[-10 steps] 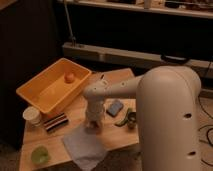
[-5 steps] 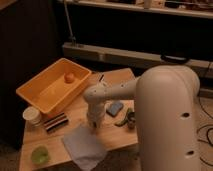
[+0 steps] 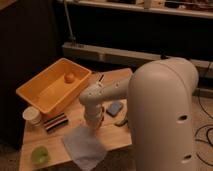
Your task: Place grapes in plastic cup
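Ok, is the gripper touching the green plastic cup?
Apart. Camera view shows the gripper at the grey cloth's top edge, the green plastic cup far off.

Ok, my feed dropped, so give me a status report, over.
End effector low over the table, at grey cloth far edge. Grapes not visible. Plastic cup at near-left corner, apart from it. Cloth lies between them.

Dim room. A light wooden desk point(image 3: 116, 76) stands before a dark wall, with a long pale ledge point(image 3: 115, 54) behind it. Black cables point(image 3: 204, 134) trail across the floor at right. The gripper point(image 3: 94, 126) hangs over the desk's front.
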`<control>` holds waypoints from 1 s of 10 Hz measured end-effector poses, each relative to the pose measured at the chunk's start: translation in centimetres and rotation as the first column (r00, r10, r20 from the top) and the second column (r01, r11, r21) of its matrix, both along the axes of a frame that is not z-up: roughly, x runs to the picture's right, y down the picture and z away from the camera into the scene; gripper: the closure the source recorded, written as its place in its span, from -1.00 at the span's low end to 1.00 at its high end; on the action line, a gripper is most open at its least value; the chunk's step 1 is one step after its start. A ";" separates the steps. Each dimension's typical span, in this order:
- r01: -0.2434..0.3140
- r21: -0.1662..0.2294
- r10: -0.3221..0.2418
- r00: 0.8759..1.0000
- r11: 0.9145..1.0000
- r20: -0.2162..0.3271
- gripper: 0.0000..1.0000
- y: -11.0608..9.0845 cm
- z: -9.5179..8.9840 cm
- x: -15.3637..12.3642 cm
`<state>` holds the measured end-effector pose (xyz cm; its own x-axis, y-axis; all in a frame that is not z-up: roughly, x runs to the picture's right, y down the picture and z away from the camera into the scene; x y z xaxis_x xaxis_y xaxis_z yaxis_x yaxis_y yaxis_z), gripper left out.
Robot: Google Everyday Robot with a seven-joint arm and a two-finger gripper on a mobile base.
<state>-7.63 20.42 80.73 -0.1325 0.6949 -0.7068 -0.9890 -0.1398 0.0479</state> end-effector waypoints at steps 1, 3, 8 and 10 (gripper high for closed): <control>0.004 0.005 -0.004 1.000 1.000 0.002 1.00 -0.1 -0.1 -0.2; -0.003 0.018 0.003 1.000 1.000 0.006 1.00 -0.8 -0.8 -0.1; 0.022 0.098 -0.022 1.000 0.995 -0.003 1.00 -5.5 -3.9 0.4; 0.046 0.139 -0.045 0.999 0.989 -0.015 1.00 -7.2 -5.3 0.5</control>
<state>-7.16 13.22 75.43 -0.1061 0.7921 -0.6011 -0.9940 -0.1007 0.0427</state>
